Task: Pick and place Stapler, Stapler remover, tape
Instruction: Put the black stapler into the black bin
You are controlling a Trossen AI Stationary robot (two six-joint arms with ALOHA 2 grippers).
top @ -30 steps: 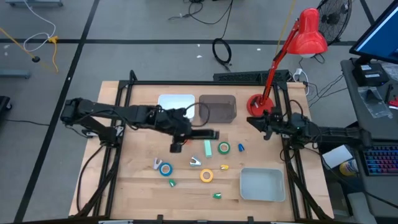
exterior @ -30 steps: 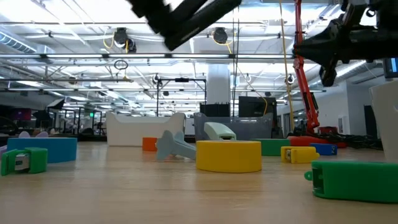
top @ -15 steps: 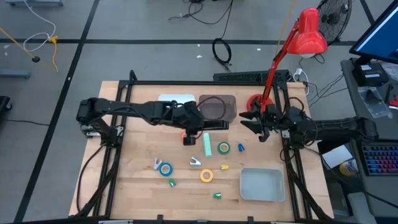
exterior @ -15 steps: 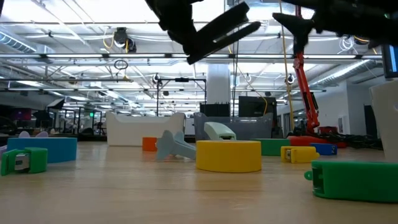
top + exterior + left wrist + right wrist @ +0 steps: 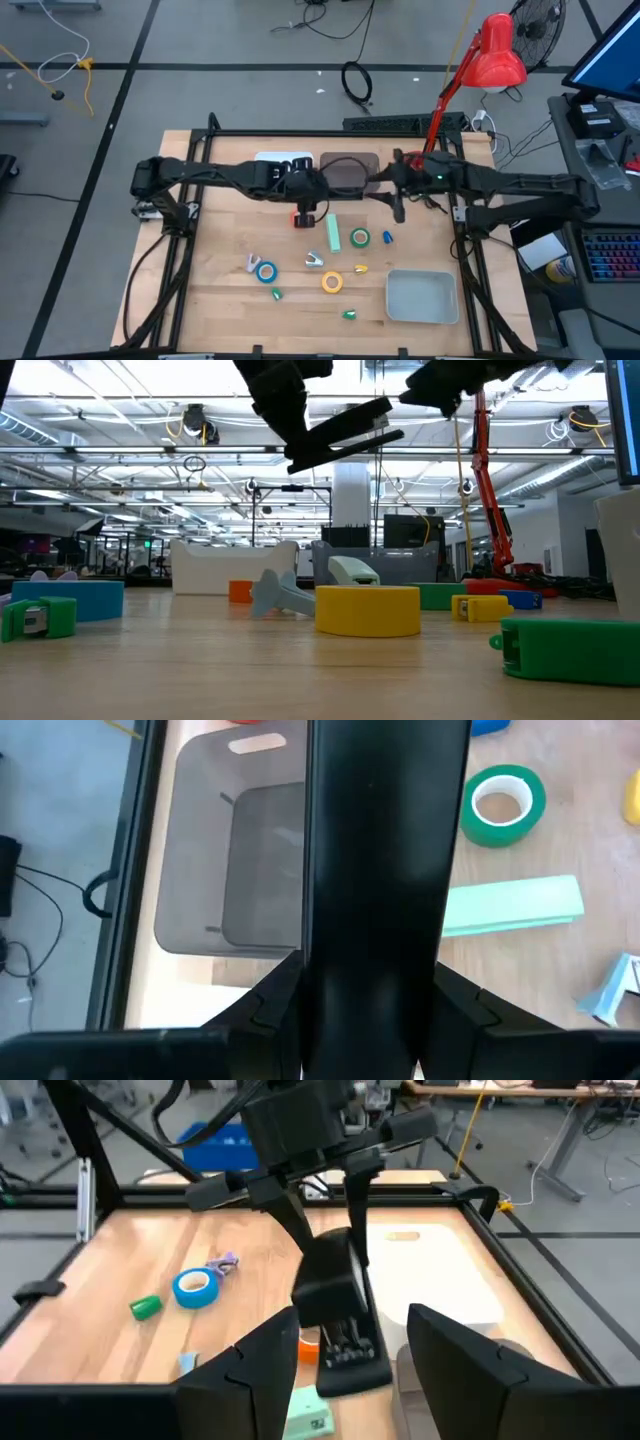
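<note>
While the left gripper (image 5: pixel 307 192) hangs above the back middle of the worktop (image 5: pixel 215 290), its fingers pinch a black stapler (image 5: pixel 338 1325) by the sides and hold it clear of the wood. In the left wrist view the stapler sits over the near edge of a grey see-through tray (image 5: pixel 200 870), and in the low view it tilts in the air, well above everything on the worktop. The right gripper (image 5: pixel 388 192) reaches in from the other side at about the same height, just beside the stapler; its fingers (image 5: pixel 255 1370) are partly open and touch nothing. Below the left gripper lies the orange tape (image 5: pixel 302 218), partly hidden by the arm. The green tape (image 5: pixel 359 238) lies flat toward the right, next to a pale green stapler (image 5: pixel 333 236). Farther toward the front edge are the blue tape (image 5: pixel 266 271) and the yellow tape (image 5: pixel 332 283), well apart from each other, with a pale blue staple remover (image 5: pixel 314 261) between them. A white tray (image 5: pixel 282 158) stands beside the grey one at the back, mostly covered by the left arm, and a pale bin (image 5: pixel 421 297) sits at the front right corner. A red desk lamp (image 5: pixel 497 52) rises behind the right arm.
</note>
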